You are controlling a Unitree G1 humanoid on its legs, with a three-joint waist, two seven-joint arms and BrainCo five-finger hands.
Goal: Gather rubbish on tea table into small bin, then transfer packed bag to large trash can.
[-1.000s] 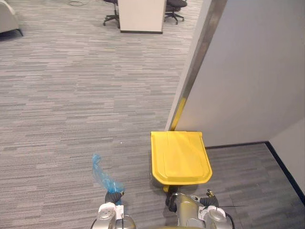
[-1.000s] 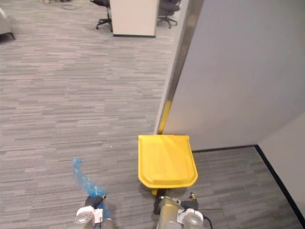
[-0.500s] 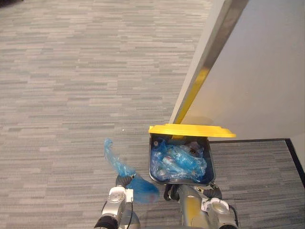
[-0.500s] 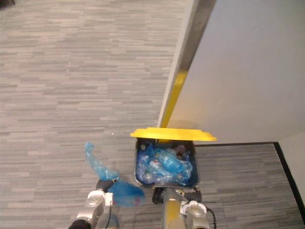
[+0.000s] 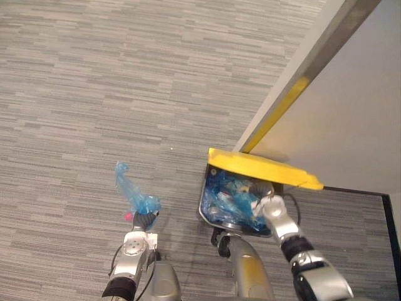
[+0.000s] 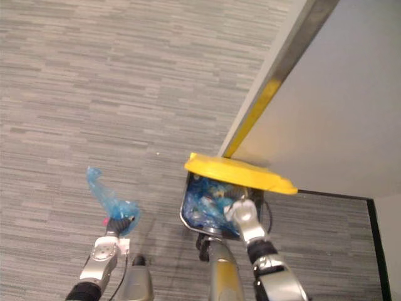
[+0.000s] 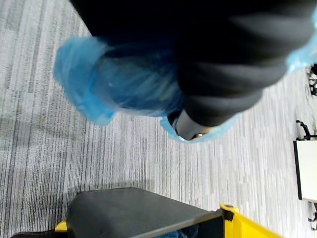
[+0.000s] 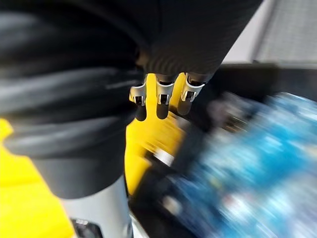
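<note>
Left robot hand (image 5: 143,224) clamps the neck of the blue bag (image 5: 130,190), out over the floor (image 5: 94,94) beside the large trash can (image 7: 138,210). Right robot hand (image 5: 270,210), fingers straight, props the yellow lid (image 5: 266,169). Risk: lid slips off, dropping onto the bag swinging in.

Grey carpet (image 5: 94,75) — pale wall (image 5: 357,125), yellow-striped edge (image 5: 281,117).

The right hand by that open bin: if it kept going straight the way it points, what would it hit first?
Probably the underside of the yellow lid, raised just beyond the right hand; depth is unclear, so it might touch the dark rim of the bin instead.
</note>
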